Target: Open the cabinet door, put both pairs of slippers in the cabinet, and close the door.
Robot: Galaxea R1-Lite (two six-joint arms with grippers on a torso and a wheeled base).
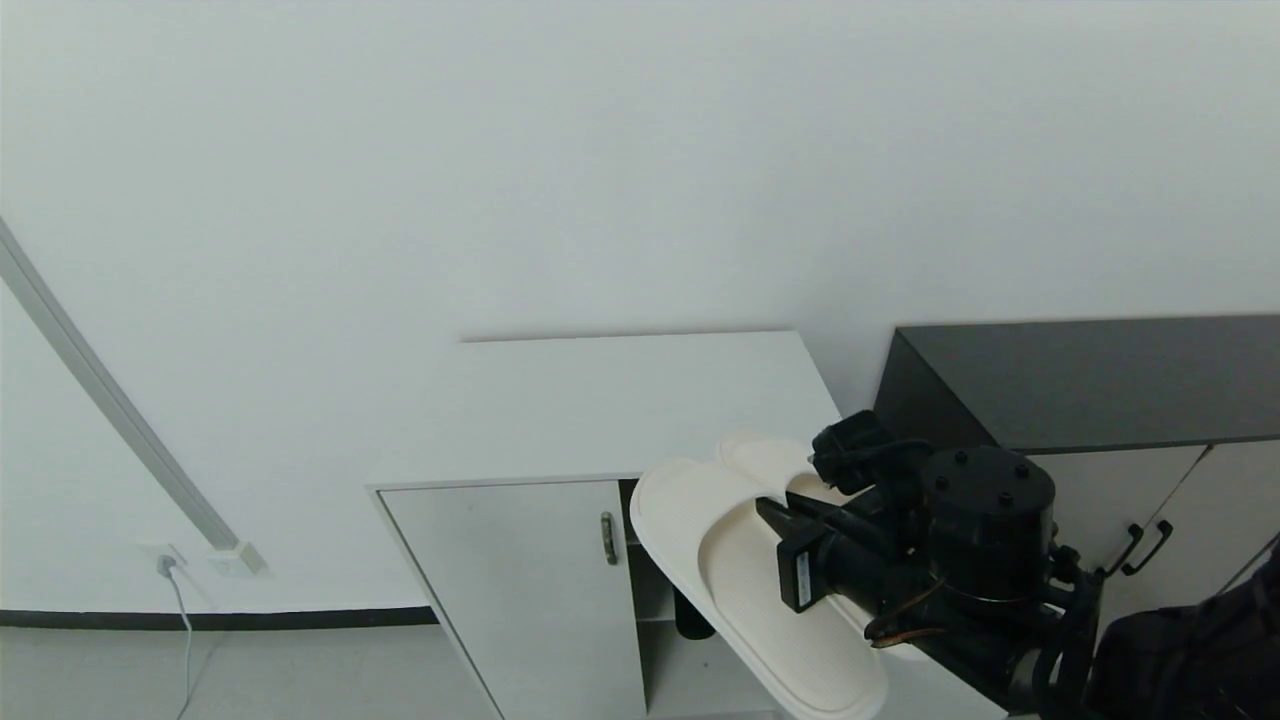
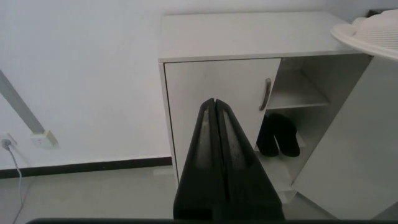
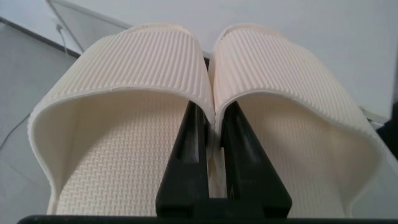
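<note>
A pair of cream slippers (image 1: pixel 745 580) hangs side by side in front of the white cabinet (image 1: pixel 620 400), level with its open right half. My right gripper (image 3: pixel 211 118) is shut on the slippers' (image 3: pixel 155 81) two touching straps. The cabinet's right door (image 2: pixel 354 143) stands swung open, and its left door (image 1: pixel 510 590) is shut. A pair of black slippers (image 2: pixel 278 135) stands upright on a lower shelf inside. My left gripper (image 2: pixel 215 106) is shut on nothing, held back from the cabinet and facing the shut door.
A black-topped cabinet (image 1: pixel 1090 375) with handled doors stands close to the right of the white one. An upper shelf (image 2: pixel 298 96) inside the white cabinet is bare. A wall socket with a cable (image 1: pixel 170 570) sits low on the left wall.
</note>
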